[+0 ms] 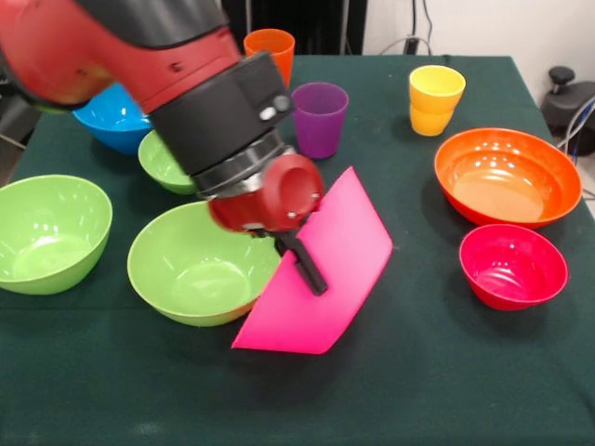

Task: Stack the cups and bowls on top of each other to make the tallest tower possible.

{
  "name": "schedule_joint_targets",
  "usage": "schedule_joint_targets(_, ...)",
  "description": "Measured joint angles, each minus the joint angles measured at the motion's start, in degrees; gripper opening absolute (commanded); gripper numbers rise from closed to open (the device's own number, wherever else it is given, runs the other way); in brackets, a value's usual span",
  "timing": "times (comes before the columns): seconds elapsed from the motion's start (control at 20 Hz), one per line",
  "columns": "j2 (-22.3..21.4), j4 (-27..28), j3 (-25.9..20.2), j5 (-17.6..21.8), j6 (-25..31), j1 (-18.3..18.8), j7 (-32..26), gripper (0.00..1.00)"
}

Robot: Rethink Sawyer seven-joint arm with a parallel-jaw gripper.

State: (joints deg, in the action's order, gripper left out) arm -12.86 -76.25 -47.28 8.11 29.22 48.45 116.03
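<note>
The gripper [305, 263] hangs below the red wrist, its black finger [307, 265] lying across the tilted pink bowl [325, 274]; it looks clamped on that bowl's rim, though the second finger is hidden. The pink bowl hangs steeply on its side near the middle of the table [390, 400], its lower edge above the cloth, and shows only a flat glossy pink face.

Just beside it, touching or nearly so, sits a lime green bowl [197, 265], upright and empty. A second green bowl [46, 232] rests at the table's left edge, and a third, smaller green bowl [165, 165] is partly hidden behind the arm [158, 65]. The blue bowl [110, 119] lies behind that one, also half covered by the arm.

Toward the far edge stand three cups, well apart: the orange cup [271, 48], the purple cup [320, 119] just beside the wrist, and the yellow cup [435, 99].

At the right edge sits the orange bowl [507, 177], with the small red bowl [512, 266] near it toward the front. Nothing is stacked. No writing can be read.
</note>
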Motion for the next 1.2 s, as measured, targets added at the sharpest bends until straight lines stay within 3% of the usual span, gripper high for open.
schedule_joint_targets(0.1,1.9,0.0,-2.2,0.0,0.5,2.0,-2.9,0.0)
schedule_joint_targets(0.3,2.9,0.0,-3.3,0.2,0.7,2.6,-4.7,0.0)
schedule_joint_targets(1.2,-1.5,-4.2,-3.1,8.2,0.7,-1.1,-4.8,0.0)
